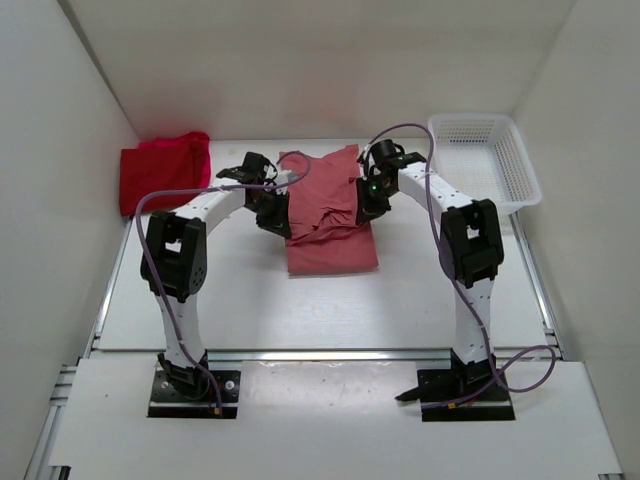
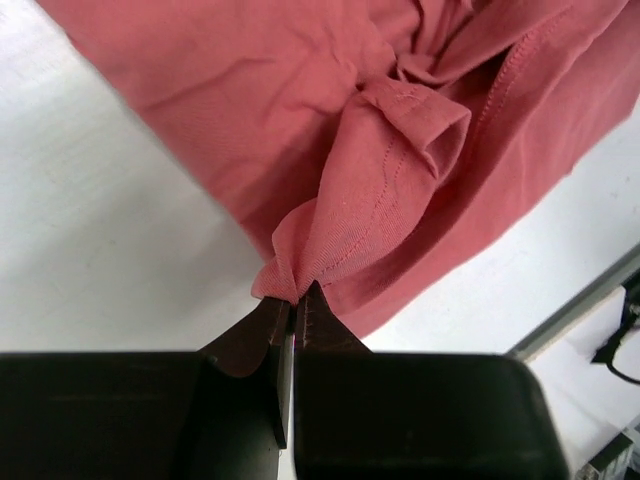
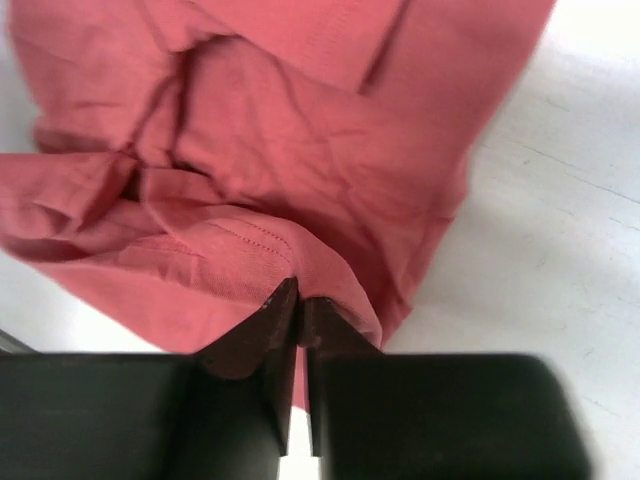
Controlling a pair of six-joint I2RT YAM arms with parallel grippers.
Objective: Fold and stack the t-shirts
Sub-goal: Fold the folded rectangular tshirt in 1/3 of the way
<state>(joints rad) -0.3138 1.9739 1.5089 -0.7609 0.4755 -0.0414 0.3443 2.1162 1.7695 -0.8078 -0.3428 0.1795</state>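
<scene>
Both sides are clamping cloth. Nearest me, the left gripper [image 2: 295, 300] is biting a stitched, bunched edge of the salmon shirt [image 2: 330, 150], its jaws closed on the fabric with only the cloth between them. The right gripper [image 3: 298, 297] is doing the same on a hemmed fold at the opposite side, jaws pressed together on the shirt.

Seen from above, the shirt is lying mid-bench [image 1: 250, 300] between the two arms. Its near half is resting flat, while its far half is rumpled and gathered up between the pinch points.

I am judging this as mid-fold on the third shirt, with both edges in hand and the fold not yet laid. The next move is asking for both arms to travel together at matching height, so the gathered part lands square over the flat part without dragging it. Only then should the jaws let go.

Farther off, the red pile [image 1: 165, 170] is sitting at the far left corner, well apart from the shirt, waiting for it. The basket [image 1: 490, 160] is standing at the far right.
</scene>
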